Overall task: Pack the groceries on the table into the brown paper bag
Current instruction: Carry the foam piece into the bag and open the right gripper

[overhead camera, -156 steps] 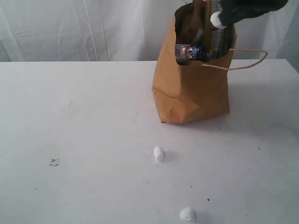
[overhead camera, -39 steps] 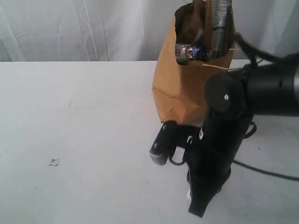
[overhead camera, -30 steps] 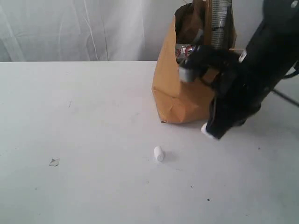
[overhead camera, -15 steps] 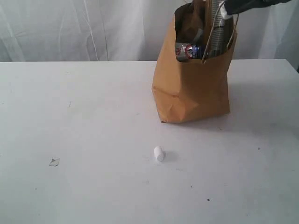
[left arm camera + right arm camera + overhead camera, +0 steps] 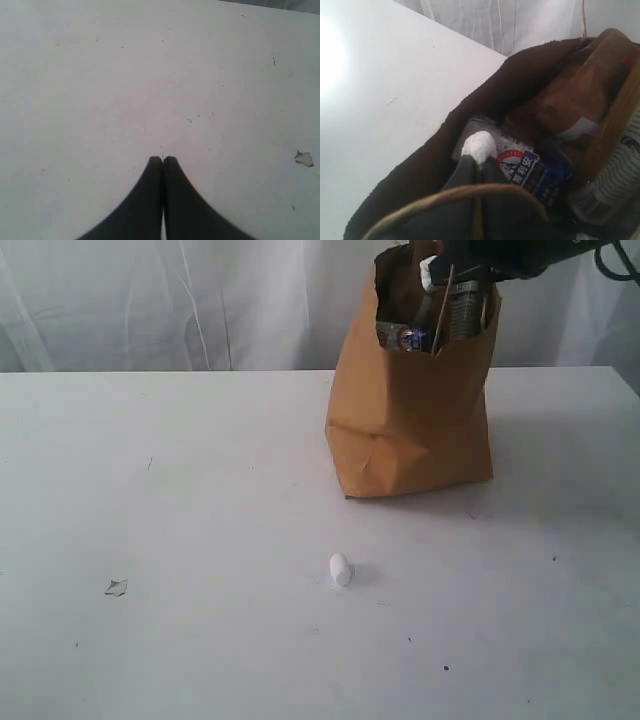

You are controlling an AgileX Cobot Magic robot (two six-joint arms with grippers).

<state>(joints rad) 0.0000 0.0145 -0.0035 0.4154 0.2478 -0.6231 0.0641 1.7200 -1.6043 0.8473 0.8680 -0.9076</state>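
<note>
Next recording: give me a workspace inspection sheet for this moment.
Surface: white table, faint specks.
Job's things: brown paper bag upright, groceries inside; blue-white carton and noodle packet showing.
Clutter: white lump, paper scrap on the table.
Grippers: left gripper shut, empty; right gripper shut on a second white lump at the bag mouth.
Cables: black cable by right arm.
Surroundings: white curtain.

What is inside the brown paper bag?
Visible: blue-white carton, brown pouch, long noodle packet, and the right gripper holding a white lump. Anything deeper is hidden by the bag.
</note>
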